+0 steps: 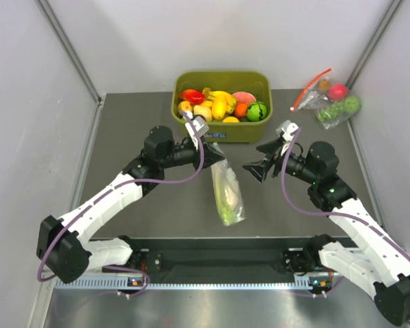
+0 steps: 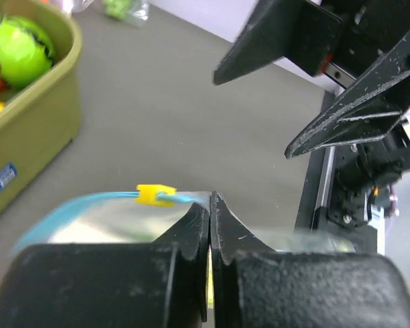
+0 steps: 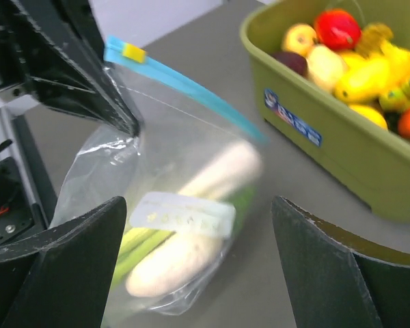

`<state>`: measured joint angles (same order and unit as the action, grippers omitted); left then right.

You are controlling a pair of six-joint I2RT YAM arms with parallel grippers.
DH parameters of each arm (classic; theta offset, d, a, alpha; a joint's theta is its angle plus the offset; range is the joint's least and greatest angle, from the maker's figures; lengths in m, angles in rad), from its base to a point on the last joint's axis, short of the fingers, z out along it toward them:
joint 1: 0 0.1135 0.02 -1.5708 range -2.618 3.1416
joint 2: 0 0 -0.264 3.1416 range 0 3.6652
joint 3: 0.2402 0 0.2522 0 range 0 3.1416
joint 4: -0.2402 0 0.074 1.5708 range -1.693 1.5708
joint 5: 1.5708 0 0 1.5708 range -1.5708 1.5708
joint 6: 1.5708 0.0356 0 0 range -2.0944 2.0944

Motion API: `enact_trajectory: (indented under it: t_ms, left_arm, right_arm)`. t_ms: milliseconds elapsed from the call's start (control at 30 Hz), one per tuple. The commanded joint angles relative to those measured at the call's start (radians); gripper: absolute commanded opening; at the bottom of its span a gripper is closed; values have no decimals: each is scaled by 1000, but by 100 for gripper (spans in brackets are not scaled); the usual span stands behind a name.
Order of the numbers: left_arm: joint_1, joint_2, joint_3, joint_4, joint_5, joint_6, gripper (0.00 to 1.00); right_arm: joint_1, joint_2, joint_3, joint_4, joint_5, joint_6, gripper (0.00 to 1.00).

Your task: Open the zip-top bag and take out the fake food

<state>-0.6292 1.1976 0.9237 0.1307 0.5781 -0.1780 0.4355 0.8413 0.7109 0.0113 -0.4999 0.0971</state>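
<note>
The zip-top bag (image 1: 227,188) hangs slanted over the middle of the table, its blue-green zip strip (image 3: 184,82) on top with a yellow slider (image 2: 156,195). My left gripper (image 1: 210,147) is shut on the bag's top edge, just beside the slider (image 2: 210,199). Inside the bag, behind the white label (image 3: 181,213), I see a white radish (image 3: 178,256) and a leek's green leaves (image 3: 133,246). The small dark green piece shows beside the radish. My right gripper (image 1: 253,158) is open and empty, just right of the bag, its jaws wide apart facing it (image 3: 198,208).
An olive bin (image 1: 223,130) of red, yellow and orange toy fruits stands just behind the bag, close to my left gripper. A second clear bag with a red zip strip (image 1: 330,99) lies at the back right corner. Grey walls close in both sides.
</note>
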Motion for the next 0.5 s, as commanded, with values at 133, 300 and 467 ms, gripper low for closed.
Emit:
enact_trajectory:
  t_ms: [133,300,467]
  left_arm:
    - [3,48,236,-219,213,222,0]
    - [3,72,305,-391,250,316,0]
    - [3,68,333,-453,316,351,0]
  right_arm:
    - [-6,-5,134,7,-198,-133,87]
    - [-6,-10,194,-73,-290,-200,88]
    - [-7,71,262,-123,-414,-263,88]
